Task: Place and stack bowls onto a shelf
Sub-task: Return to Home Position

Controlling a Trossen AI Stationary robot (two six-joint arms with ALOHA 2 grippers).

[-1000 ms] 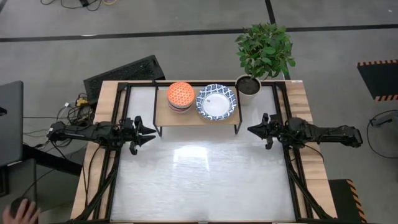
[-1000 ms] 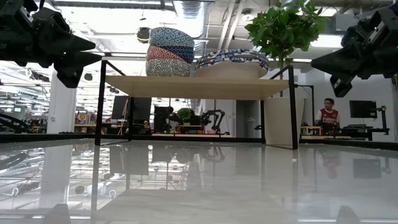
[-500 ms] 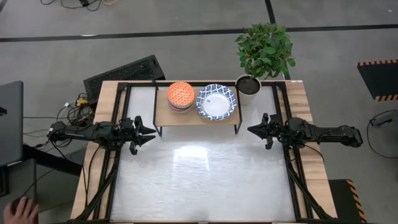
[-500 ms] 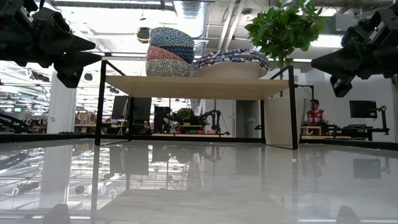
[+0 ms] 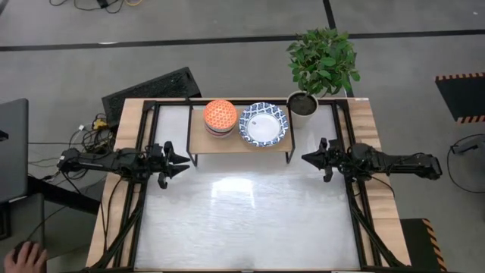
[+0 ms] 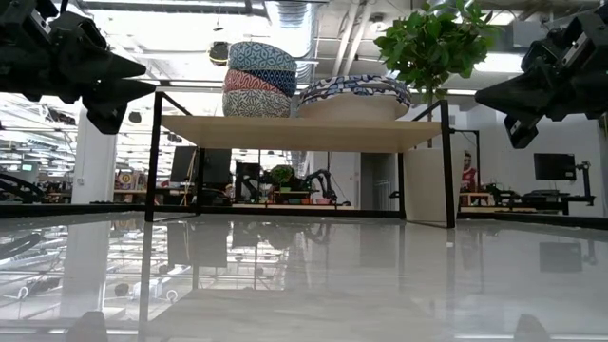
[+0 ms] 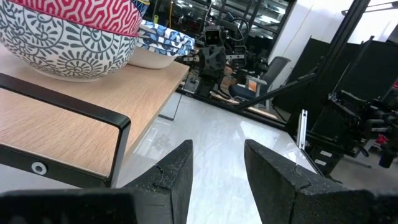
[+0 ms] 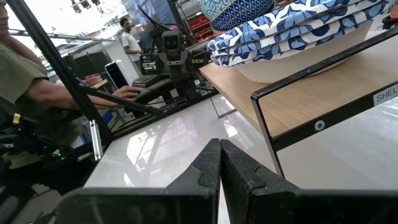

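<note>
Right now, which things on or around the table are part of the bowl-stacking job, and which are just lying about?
Job: light-wood shelf; stack of small patterned bowls, orange-red on top; stack of wide blue-and-white bowls; left hand, open; right hand, shut.
Lying about: potted plant; cables at far left; a person's hand.

small bowls (image 5: 220, 117), wide bowls (image 5: 264, 124), stacked on shelf (image 5: 227, 142)

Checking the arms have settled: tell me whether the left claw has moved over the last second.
No. In the high view the left claw stays at the same spot, just left of the shelf's front corner.
</note>
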